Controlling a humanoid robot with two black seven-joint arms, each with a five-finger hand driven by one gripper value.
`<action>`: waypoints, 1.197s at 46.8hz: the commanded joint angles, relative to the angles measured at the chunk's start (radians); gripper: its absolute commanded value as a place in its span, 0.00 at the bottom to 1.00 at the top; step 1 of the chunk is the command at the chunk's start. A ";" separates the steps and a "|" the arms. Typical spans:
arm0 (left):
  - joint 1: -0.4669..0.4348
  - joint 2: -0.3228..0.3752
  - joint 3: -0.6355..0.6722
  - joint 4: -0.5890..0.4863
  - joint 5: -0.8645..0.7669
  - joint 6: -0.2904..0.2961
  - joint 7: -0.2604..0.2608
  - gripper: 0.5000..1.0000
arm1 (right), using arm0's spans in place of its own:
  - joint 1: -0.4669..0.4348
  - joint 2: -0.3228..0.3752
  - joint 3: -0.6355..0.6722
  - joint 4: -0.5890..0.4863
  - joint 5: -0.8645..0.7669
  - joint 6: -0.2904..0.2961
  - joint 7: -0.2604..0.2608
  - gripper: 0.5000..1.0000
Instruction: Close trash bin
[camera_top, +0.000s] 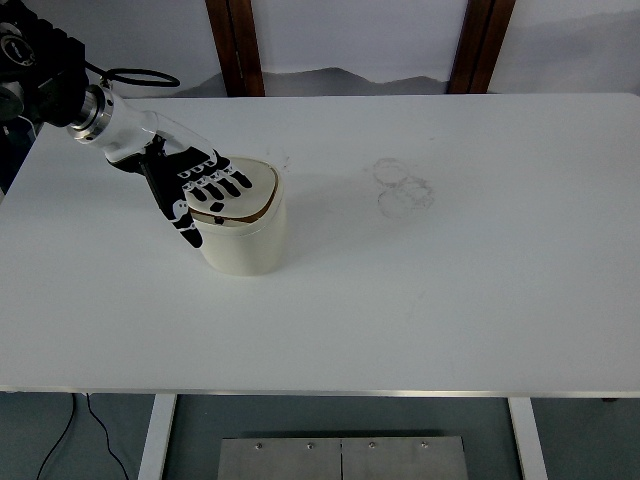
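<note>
A cream round trash bin (246, 243) stands on the white table (450, 290), left of centre. Its cream swing lid (252, 187) lies nearly flat in the top, with a thin brown gap showing along its near edge. My left hand (205, 188) comes in from the upper left and rests flat on the lid's left part, fingers spread and pointing right, thumb hanging down over the bin's left rim. It grasps nothing. My right arm is out of view.
Faint ring marks (402, 186) show on the table right of the bin. Two brown posts (236, 45) stand behind the table's far edge. A black cable (135, 73) loops off my left forearm.
</note>
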 joint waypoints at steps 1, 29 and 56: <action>0.003 0.002 0.001 0.000 0.000 0.000 0.000 1.00 | 0.001 0.000 0.001 0.000 -0.001 0.000 0.000 0.99; 0.021 0.005 0.007 0.000 0.000 0.004 0.000 1.00 | 0.000 0.000 0.001 0.000 -0.001 0.000 0.000 0.99; 0.027 0.005 0.007 0.000 0.000 0.011 0.000 1.00 | 0.001 0.000 0.000 0.000 -0.001 0.000 0.000 0.99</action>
